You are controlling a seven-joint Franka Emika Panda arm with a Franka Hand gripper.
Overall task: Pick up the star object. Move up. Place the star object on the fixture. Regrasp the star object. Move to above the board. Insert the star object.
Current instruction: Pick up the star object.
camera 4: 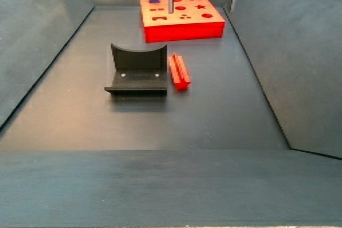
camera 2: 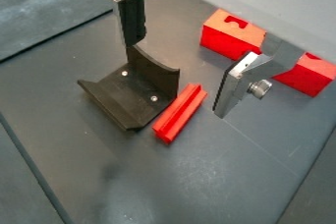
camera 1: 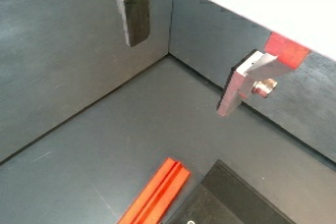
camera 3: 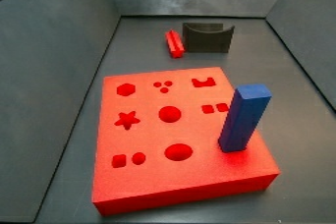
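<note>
Hovering above the floor, the gripper (camera 2: 184, 61) has its jaws spread wide with nothing between the fingers (camera 2: 130, 20). The star object (camera 2: 180, 111) lies flat on the floor, just beside the fixture (camera 2: 132, 90), seen in both side views too (camera 3: 174, 42) (camera 4: 179, 69). The board (camera 3: 171, 135) sits well apart from them, with a tall blue block (camera 3: 243, 120) standing upright on it. Gripper not visible in a side view (camera 3: 168, 98).
</note>
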